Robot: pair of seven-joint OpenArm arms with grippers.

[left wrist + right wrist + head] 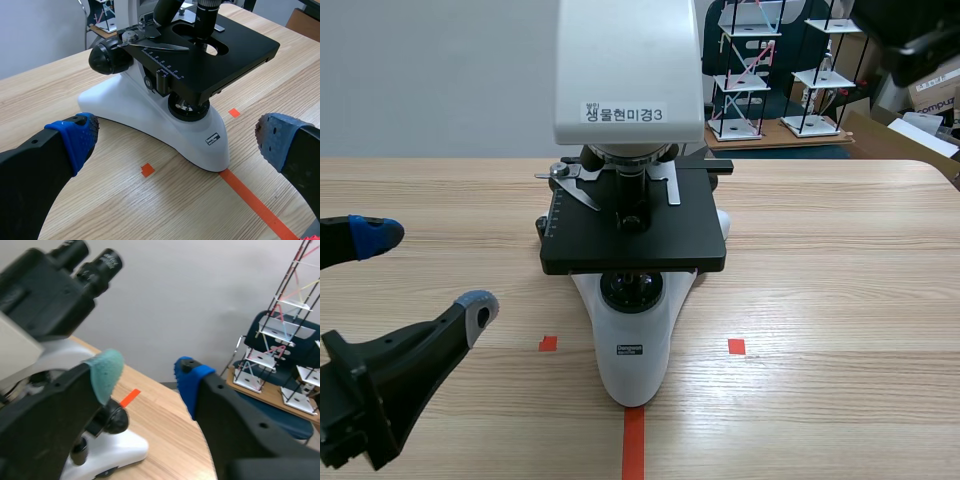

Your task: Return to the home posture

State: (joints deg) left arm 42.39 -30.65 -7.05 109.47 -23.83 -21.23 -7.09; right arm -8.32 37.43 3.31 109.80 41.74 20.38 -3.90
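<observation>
A white and black microscope [635,355] stands in the middle of the wooden table [840,290], its label facing me. My left gripper [425,272] hovers low at the table's left front, open, with nothing between its blue pads. In the left wrist view the microscope [150,117] base lies just ahead of the open left gripper [176,140]. My right arm [910,35] is raised at the far right. In the right wrist view the right gripper [147,377] is open and holds nothing, level with the microscope's eyepieces [80,262] beside it.
Orange-red tape marks [633,440] lie near the microscope's base. Behind the table stand rod-and-plate tower models [750,70] on a low board, and cardboard boxes [935,95] sit at the far right. The table's far right corner [935,170] is near the raised arm.
</observation>
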